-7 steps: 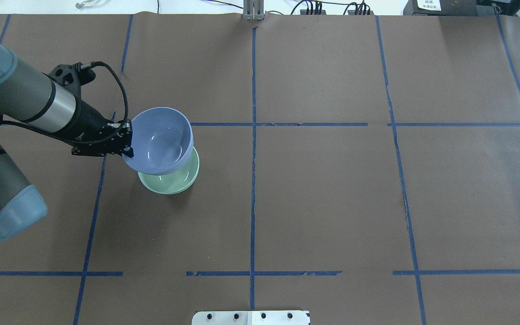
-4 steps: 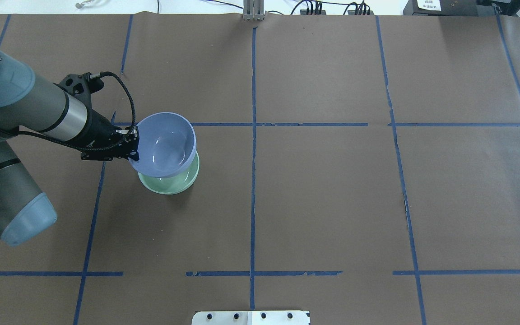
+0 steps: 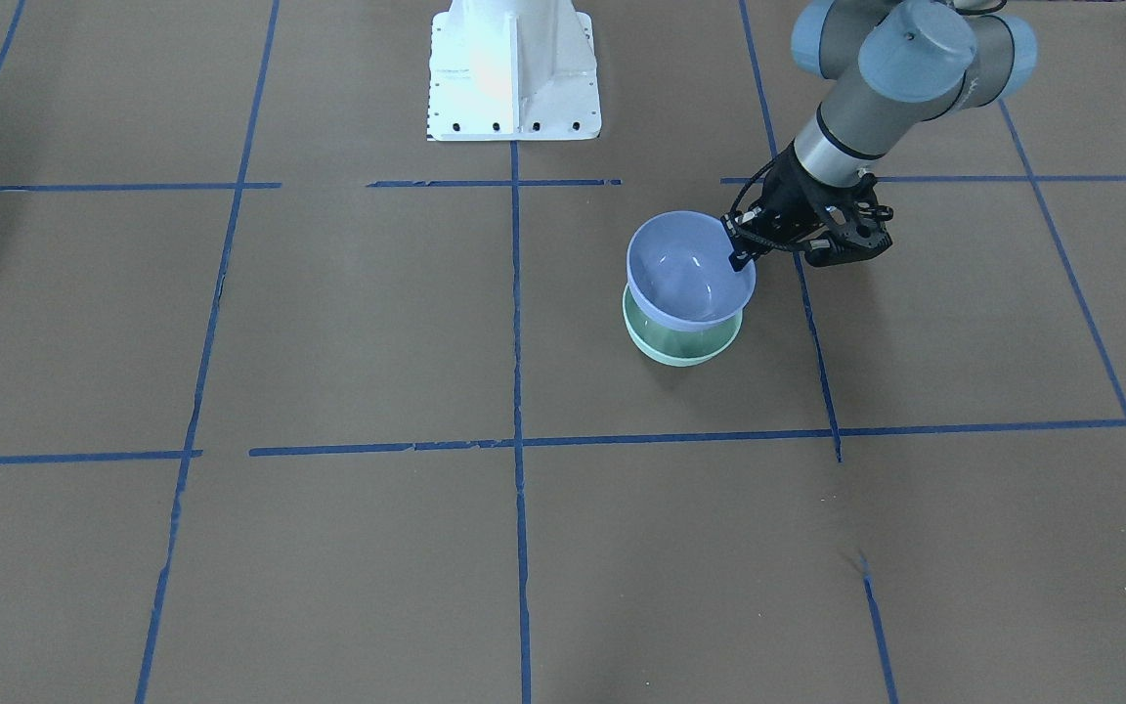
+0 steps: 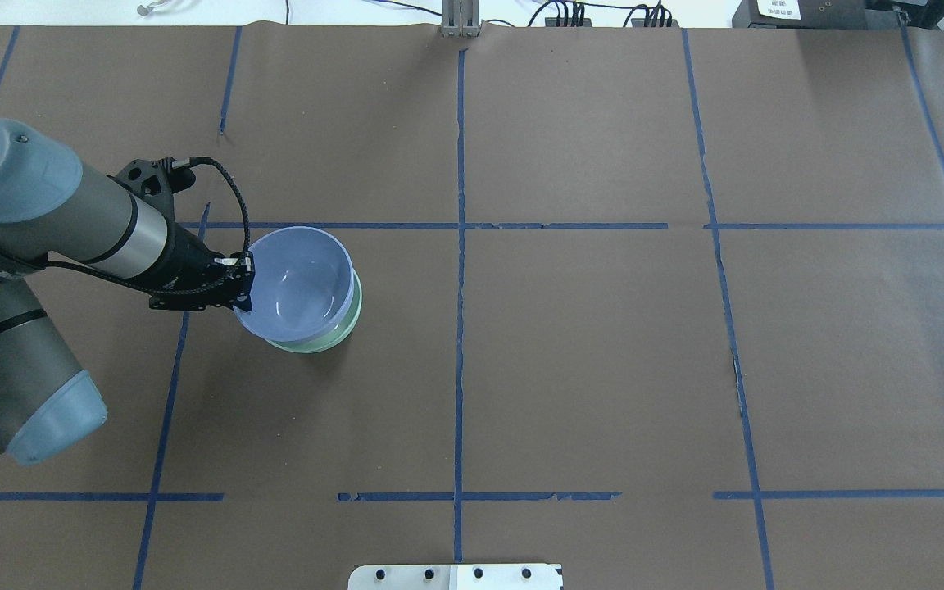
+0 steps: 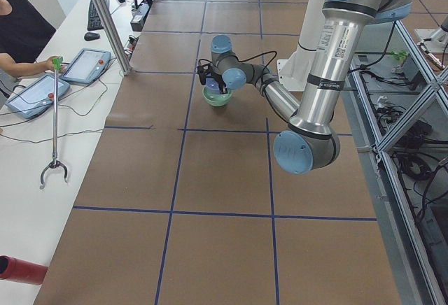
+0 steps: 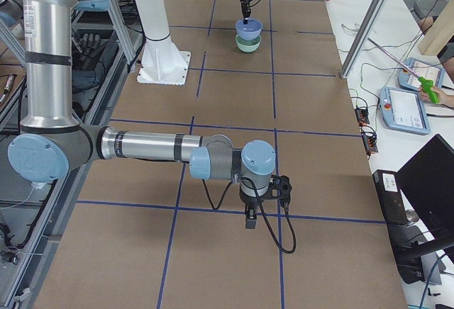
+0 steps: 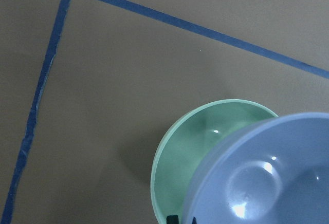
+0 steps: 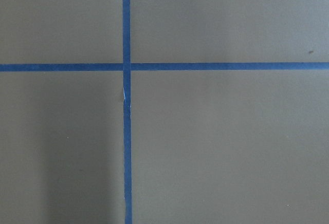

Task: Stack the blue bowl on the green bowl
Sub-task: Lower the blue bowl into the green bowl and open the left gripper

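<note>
The blue bowl hangs low over the green bowl, shifted a little toward the arm, and hides most of it. My left gripper is shut on the blue bowl's near rim. In the front-facing view the blue bowl sits partly in the green bowl, with the left gripper at its rim. The left wrist view shows the blue bowl over the green bowl. My right gripper shows only in the exterior right view, high over the table far from the bowls. I cannot tell whether it is open or shut.
Brown paper with a blue tape grid covers the table. The white robot base plate stands at the robot's edge. A side bench with tablets and an operator runs along the far side.
My left gripper has moved down and slightly toward the robot with the blue bowl. The bowl now sits lower and covers more of the green bowl.
</note>
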Controlling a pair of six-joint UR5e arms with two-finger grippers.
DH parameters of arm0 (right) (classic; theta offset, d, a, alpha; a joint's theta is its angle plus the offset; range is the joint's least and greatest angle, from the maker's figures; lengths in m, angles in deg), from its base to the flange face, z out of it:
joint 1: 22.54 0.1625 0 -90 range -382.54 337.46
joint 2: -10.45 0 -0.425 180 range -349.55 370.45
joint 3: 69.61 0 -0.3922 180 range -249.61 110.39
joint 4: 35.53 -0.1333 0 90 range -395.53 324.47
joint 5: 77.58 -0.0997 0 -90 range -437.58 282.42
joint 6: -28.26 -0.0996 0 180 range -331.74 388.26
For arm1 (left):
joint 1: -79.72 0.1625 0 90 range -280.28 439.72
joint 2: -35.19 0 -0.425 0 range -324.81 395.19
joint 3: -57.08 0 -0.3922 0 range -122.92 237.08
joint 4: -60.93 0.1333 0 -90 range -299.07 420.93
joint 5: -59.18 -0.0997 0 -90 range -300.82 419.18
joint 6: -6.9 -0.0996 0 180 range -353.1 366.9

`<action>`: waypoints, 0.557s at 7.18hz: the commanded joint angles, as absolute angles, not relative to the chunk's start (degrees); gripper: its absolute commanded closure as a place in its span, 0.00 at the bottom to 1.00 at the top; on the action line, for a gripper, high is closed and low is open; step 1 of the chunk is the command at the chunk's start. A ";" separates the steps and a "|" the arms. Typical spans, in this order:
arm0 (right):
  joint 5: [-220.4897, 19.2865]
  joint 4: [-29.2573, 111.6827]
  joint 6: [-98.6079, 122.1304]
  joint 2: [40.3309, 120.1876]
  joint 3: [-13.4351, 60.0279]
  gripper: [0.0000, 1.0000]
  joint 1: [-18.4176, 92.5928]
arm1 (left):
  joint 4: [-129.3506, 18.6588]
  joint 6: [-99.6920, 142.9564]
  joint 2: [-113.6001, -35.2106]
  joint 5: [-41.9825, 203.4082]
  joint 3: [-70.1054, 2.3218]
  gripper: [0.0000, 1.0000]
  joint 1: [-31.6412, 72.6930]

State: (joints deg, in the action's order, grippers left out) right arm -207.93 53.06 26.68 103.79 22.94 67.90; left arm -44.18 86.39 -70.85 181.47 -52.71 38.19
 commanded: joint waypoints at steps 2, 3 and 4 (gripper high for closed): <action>-207.92 53.06 26.68 103.79 22.94 0.00 67.90 | -44.18 86.18 -70.72 181.52 -52.00 1.00 38.50; -207.92 53.15 26.68 103.79 22.94 0.00 67.90 | -44.18 86.01 -70.63 181.52 -51.73 1.00 38.50; -207.92 53.06 26.68 103.79 22.94 0.00 67.90 | -44.18 85.92 -70.72 181.52 -51.47 1.00 38.50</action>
State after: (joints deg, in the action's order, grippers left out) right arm -207.93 53.10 26.68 103.79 22.94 67.90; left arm -44.18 86.05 -70.70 181.51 -51.81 38.49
